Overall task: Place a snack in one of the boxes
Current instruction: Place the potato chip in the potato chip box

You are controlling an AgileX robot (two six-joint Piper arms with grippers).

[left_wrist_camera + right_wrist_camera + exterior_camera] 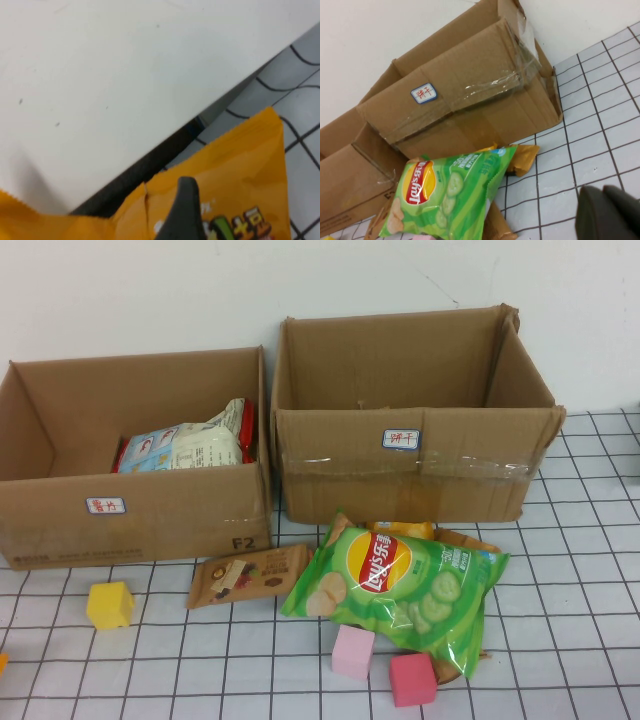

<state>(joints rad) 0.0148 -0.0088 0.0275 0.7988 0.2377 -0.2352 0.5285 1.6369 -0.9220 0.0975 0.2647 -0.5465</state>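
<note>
Left claw (186,212) lies against the orange snack bag (240,170). Whether you have a grip on the bag cannot be told. Right claw (609,215) is closed and empty, well apart from the green chip bag (455,195) ahead of it.

Risks:
- A grip on slick foil near the bag's edge may let it slide out.
- Neither box (330,470) shows from the left claw, so a blind carry may catch a cardboard wall.

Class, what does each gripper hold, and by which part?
Right gripper, over the table: shut, empty. Left gripper lies against an orange snack bag; whether it holds it cannot be told.
</note>
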